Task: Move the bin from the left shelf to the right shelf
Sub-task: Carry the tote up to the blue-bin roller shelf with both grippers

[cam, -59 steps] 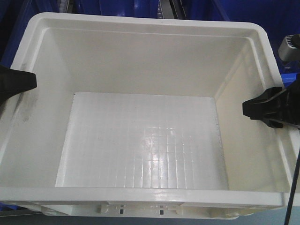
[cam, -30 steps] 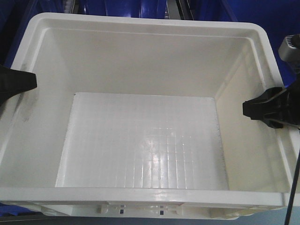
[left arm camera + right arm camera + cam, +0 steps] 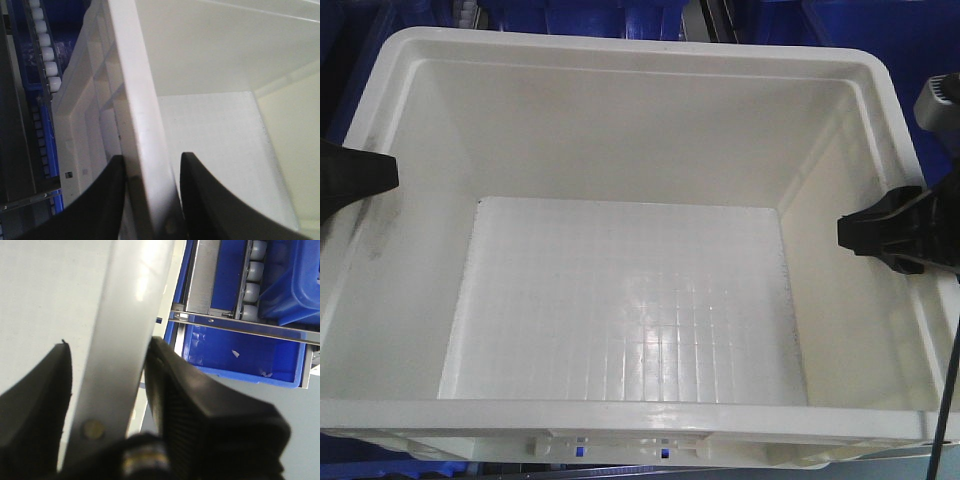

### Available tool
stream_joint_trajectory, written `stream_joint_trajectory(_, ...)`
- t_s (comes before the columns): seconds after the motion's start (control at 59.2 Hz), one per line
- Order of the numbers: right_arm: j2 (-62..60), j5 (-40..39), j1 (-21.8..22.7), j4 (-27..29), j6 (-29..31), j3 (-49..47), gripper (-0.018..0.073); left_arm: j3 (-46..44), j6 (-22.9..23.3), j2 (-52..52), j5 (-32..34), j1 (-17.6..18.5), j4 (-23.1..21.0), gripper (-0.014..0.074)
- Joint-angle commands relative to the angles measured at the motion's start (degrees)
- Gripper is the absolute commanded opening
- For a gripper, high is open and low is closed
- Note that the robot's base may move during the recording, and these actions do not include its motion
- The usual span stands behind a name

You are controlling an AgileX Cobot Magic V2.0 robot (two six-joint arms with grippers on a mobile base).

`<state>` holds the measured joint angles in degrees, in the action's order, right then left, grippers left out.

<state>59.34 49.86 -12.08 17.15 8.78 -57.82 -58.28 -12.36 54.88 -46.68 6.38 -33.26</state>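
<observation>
Bin [image 3: 620,55], white and empty, gripped at both sides: left hand [image 3: 151,156] clamped over its left rim, right hand [image 3: 108,342] clamped over its right rim. Blue crate [image 3: 240,357] and roller rail [image 3: 257,270] just beyond. Likely mid-transfer; set-down on right shelf not yet done.

One white bin [image 3: 620,130], two tools, left tool [image 3: 150,165] and right tool [image 3: 107,347], several blue crates [image 3: 240,357]

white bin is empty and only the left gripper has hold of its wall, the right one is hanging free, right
Not quite. The right gripper is not hanging free: the right wrist view shows its fingers closed on the right wall of the white bin. The rest is right: the bin is empty, and the left gripper has hold of the left wall.
</observation>
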Motion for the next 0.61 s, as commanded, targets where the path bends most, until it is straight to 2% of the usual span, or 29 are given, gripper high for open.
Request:
stream_joint_trajectory(0.0, -0.8, -6.5, -0.5, 7.6, -0.3, -2.3, -0.0004, -2.3, -2.0, -1.1, 2.5, 1.3, -10.4, -0.0006)
stream_joint_trajectory(0.591, -0.8, -6.5, -0.5, 7.6, -0.3, -2.3, -0.0004, -2.3, -2.0, -1.1, 2.5, 1.3, -10.4, -0.0006)
